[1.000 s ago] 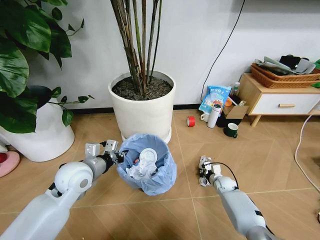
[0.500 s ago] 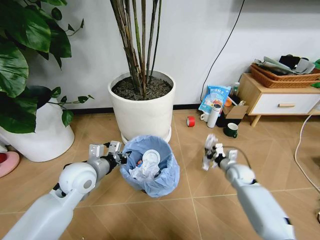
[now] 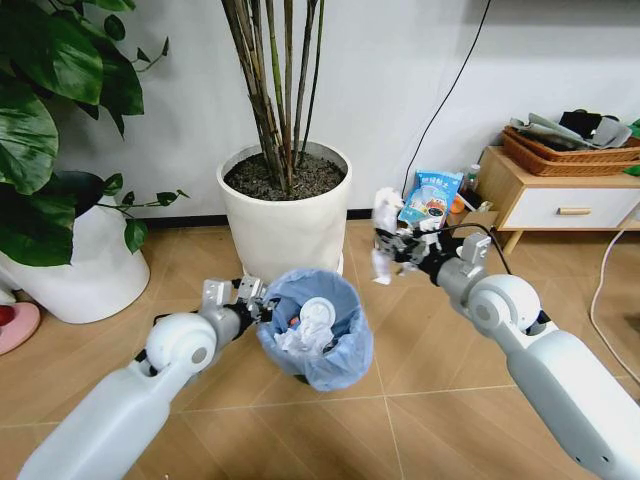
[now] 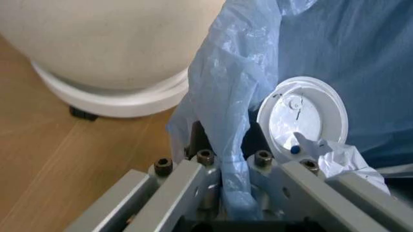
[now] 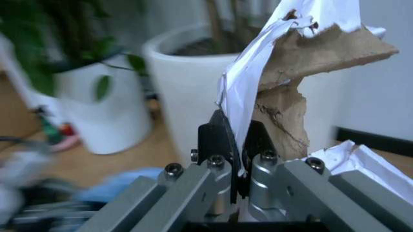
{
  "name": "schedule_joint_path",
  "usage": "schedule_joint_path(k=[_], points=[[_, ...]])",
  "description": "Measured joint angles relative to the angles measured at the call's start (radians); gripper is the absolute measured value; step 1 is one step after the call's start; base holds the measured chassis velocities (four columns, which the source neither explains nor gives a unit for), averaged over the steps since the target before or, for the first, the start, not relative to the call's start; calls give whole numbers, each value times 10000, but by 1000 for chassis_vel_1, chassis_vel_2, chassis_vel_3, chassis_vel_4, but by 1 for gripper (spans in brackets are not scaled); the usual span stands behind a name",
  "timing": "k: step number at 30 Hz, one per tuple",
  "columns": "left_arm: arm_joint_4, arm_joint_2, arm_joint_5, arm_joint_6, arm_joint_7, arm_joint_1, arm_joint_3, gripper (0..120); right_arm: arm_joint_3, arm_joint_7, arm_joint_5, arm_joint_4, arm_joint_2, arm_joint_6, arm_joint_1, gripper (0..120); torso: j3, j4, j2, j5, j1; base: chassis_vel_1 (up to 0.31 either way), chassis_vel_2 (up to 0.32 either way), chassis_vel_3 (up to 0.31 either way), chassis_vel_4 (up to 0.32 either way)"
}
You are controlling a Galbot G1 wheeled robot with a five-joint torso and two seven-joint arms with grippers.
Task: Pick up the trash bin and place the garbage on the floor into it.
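head view: left gripper (image 3: pixel 262 308) sits just left of center frame, jaws closed on the rim of the trash bin (image 3: pixel 330 358), pinching the light-blue bag liner. bin is in the lower center of the frame, in front of the big white planter (image 3: pixel 285 218); can't tell if its base touches the tile floor (image 3: pixel 440 380). inside the bin: a white round lid (image 3: pixel 318 312), crumpled white paper and a bit of red. right gripper (image 3: pixel 392 247) is up in the air, center-right of frame, right of and above the bin, level with the planter's side. its jaws are clamped on a piece of garbage (image 3: pixel 383 232), a crumpled white wad sticking up and hanging down from the grip. left wrist view: left jaws shut with a fold of blue plastic (image 4: pixel 235 145) squeezed between them, lid (image 4: pixel 302 118) just beyond the fingertips inside the bag, planter base (image 4: pixel 116 96) at upper left. right wrist view: right jaws nearly closed, gripping torn white paper with a brown cardboard-like layer (image 5: pixel 290 87) standing upright out of them; more white paper sits lower right next to the finger. background there is the white planter and a second white pot (image 5: pixel 110 111) with green leaves at left. back in head view, a blue snack bag (image 3: pixel 430 197) and a wooden cabinet (image 3: pixel 550 195) sit at upper right against the wall.
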Motion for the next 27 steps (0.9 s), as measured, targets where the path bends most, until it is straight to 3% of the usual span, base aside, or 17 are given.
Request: schedule_joint_path(k=[6, 14, 17, 22, 25, 27], points=[[179, -245, -174, 0, -226, -431, 411, 0, -631, 3, 215, 898, -21, -77, -16, 0, 0, 0, 0, 1, 0, 0, 0, 0, 0], [194, -267, -231, 0, -292, -543, 496, 0, -1307, -176, -349, 918, -140, -85, -252, 1, 0, 0, -1, 0, 0, 0, 0, 0, 0], [189, -266, -228, 0, -339, -502, 472, 0, -1559, -283, -534, 885, -251, -31, -299, 16, 0, 0, 0, 1, 0, 0, 0, 0, 0], [195, -284, -198, 0, -358, -449, 456, 0, -1667, -282, -540, 845, -282, 125, -298, 25, 0, 0, 0, 0, 0, 0, 0, 0, 0], [194, -303, -196, 0, -392, -423, 399, 0, -1593, -363, -551, 966, -405, 241, -386, 43, 0, 0, 0, 0, 0, 0, 0, 0, 0], [194, -305, -196, 0, -396, -427, 391, 0, -1557, -386, -569, 1003, -425, 249, -409, 49, 0, 0, 0, 0, 0, 0, 0, 0, 0]])
